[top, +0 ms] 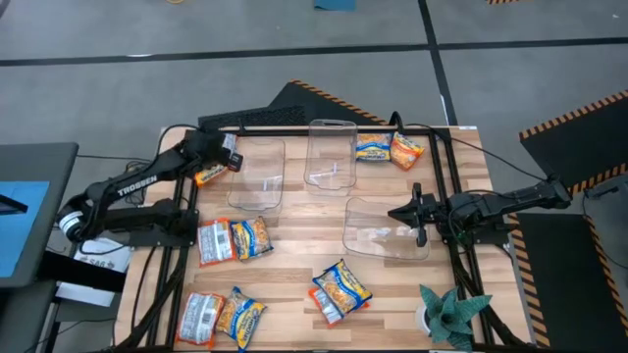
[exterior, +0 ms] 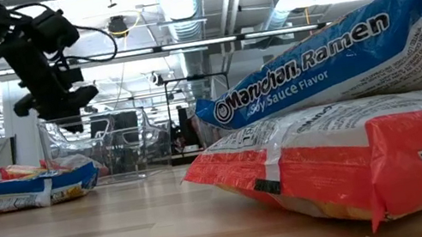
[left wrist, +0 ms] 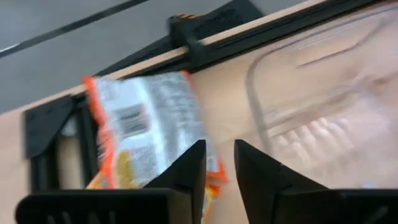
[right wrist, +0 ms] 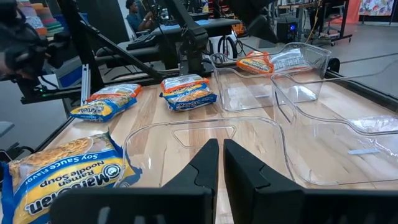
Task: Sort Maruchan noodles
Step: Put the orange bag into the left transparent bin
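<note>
"Maruchan Ramen" and "Soy Sauce Flavor" are read on a blue packet [exterior: 339, 56] stacked on a red packet [exterior: 349, 159] on the worktop [top: 294, 275]. "TROSSEN" is printed on the left arm [top: 137, 183]. An orange packet [left wrist: 149, 134] is seen just ahead of the left pincer [left wrist: 217, 165], beside a clear bin [top: 260, 176]; whether it is grasped cannot be told. The right pincer [right wrist: 221, 162] is nearly clenched, empty, over another bin [top: 383, 230].
</note>
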`<act>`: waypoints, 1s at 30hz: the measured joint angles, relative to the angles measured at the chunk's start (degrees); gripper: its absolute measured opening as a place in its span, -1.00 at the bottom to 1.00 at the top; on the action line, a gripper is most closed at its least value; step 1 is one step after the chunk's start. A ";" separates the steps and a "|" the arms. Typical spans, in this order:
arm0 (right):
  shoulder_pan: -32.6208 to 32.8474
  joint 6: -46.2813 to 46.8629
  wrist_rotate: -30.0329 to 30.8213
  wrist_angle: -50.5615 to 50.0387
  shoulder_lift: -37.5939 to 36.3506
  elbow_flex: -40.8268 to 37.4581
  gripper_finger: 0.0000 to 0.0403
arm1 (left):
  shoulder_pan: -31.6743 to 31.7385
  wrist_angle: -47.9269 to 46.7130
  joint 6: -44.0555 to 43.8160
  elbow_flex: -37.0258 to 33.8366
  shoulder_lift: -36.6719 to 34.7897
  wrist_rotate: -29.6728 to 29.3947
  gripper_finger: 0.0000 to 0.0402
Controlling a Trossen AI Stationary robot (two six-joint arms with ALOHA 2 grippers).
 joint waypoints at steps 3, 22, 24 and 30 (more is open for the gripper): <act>0.00 0.00 0.00 0.00 0.00 0.00 -0.75 | -0.54 0.30 -3.39 -1.24 -0.02 -6.84 -0.52; 0.00 0.00 0.02 0.02 0.00 0.02 -0.75 | 0.12 18.60 -11.27 -15.09 -0.02 -17.40 -0.36; 0.00 0.01 0.02 0.02 0.00 0.02 -0.75 | 0.49 18.85 -12.50 -16.37 -0.02 -16.98 -0.36; 0.00 0.00 0.02 0.02 0.00 0.01 -0.75 | 0.53 20.94 -13.11 -18.25 -0.02 -17.48 -0.36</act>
